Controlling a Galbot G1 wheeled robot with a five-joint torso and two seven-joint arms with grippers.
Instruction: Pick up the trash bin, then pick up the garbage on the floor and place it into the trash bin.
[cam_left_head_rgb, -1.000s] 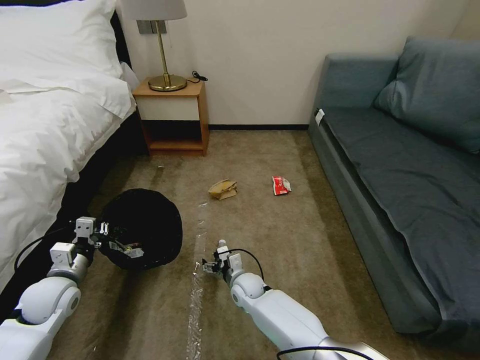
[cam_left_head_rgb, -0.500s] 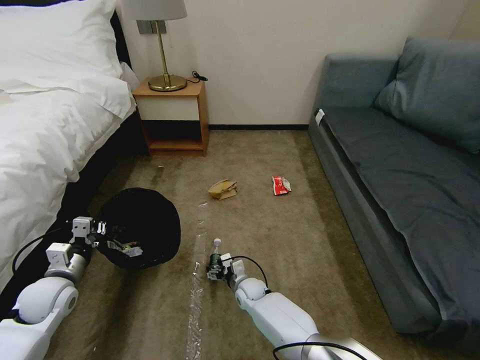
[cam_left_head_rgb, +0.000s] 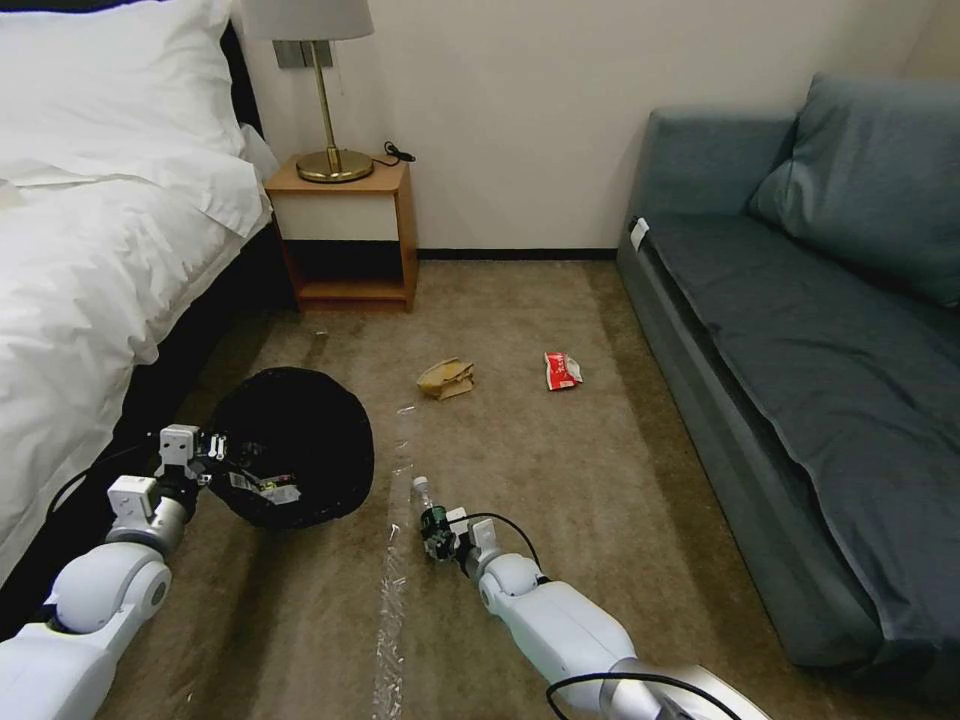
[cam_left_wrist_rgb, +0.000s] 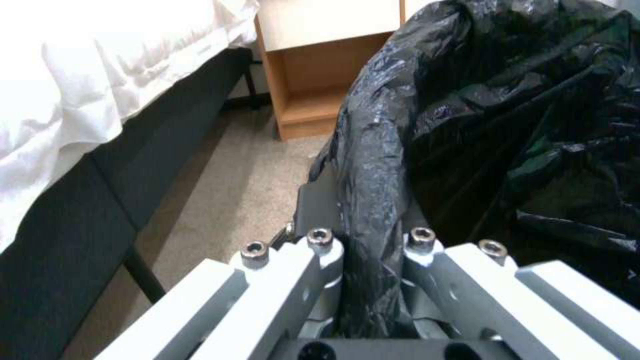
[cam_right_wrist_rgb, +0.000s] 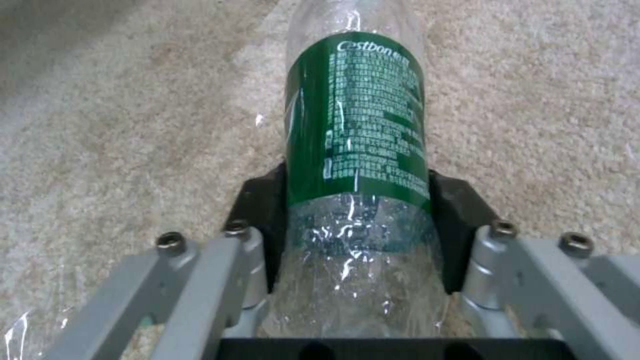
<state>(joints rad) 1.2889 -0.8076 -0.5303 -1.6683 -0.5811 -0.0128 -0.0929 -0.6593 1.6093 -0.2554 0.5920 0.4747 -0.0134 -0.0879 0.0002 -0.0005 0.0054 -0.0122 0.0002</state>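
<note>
Clear plastic bottle (cam_right_wrist_rgb: 357, 165) with green label and white cap: clamped across its lower body between the dark pads (cam_right_wrist_rgb: 257, 220) of the right gripper (cam_left_head_rgb: 436, 524), long axis running straight out from the wrist, cap end leading and pointing up and away toward the far wall. Held low over the short-pile tan-brown carpet floor (cam_left_head_rgb: 560, 470), near the robot's middle, beside a pale glossy streak in the pile.

Off to the bottle's left, well apart but at a similar depth: the small round trash bin (cam_left_head_rgb: 295, 455), lined with a crinkly black bag, lifted and tilted so its mouth opens toward the right arm. Left gripper (cam_left_head_rgb: 205, 455) closed narrow on the folded bag at the rim nearest the bed, a pleat of black plastic (cam_left_wrist_rgb: 370, 240) pinched between the fingers. A little litter already inside, too small to identify.

Judgement: the coming move turns on carrying the bottle leftward, cap first, into that mouth; its long axis sits roughly crosswise to that path, so some turn of the wrist looks needed.

Farther out on the carpet: crumpled brown paper bag (cam_left_head_rgb: 446, 378) and red-white snack packet (cam_left_head_rgb: 562, 370), both beyond the right gripper, nearer to it than to the left. White bed (cam_left_head_rgb: 90, 250) left, blue-grey sofa (cam_left_head_rgb: 800, 330) right.
</note>
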